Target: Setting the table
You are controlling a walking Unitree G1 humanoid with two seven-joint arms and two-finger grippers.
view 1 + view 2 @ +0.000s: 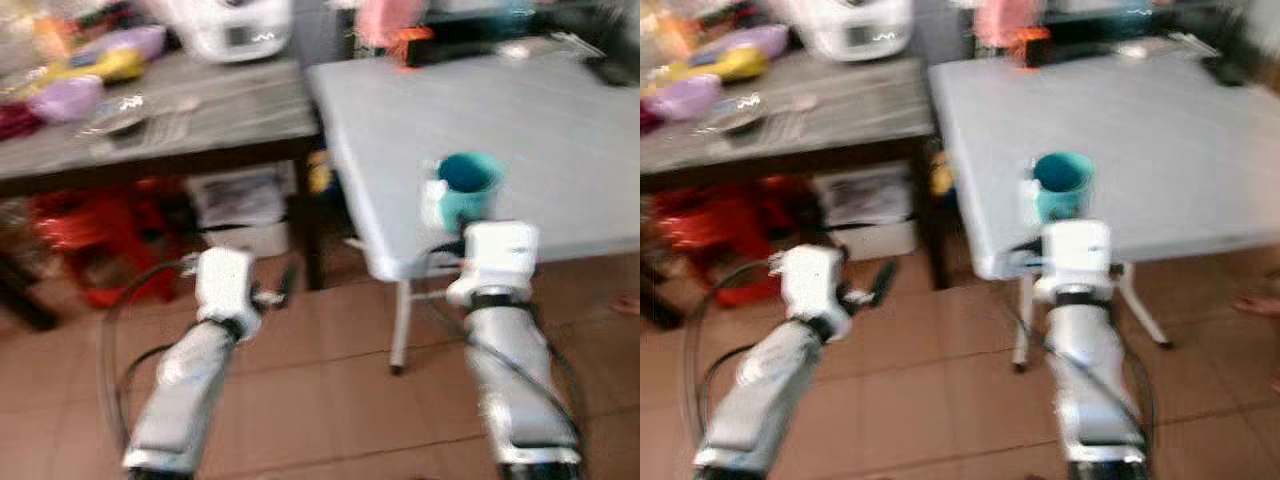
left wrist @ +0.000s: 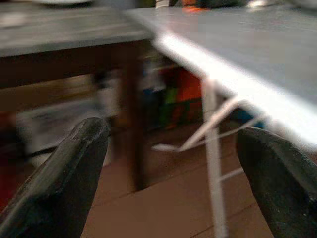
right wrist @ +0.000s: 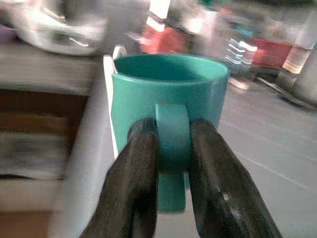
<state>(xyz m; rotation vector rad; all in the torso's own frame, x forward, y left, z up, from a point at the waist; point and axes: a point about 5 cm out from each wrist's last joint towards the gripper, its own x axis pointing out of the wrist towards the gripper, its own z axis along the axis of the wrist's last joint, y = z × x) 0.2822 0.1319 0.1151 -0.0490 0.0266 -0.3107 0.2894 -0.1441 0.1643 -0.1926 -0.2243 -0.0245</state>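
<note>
Teal mug (image 3: 168,94) upright, handle (towards robot) pinched by right gripper (image 3: 171,148)

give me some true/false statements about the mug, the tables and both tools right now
1. The right tool is shut on the teal mug's handle. True.
2. The mug is red. False: it is teal.
3. The left tool grips a plate. False: its fingers are open and hold nothing, over the tiled floor.
4. The mug is at the near corner of the white folding table. True.
5. The white appliance stands on the folding table. False: it stands on the wooden table to the left.
</note>
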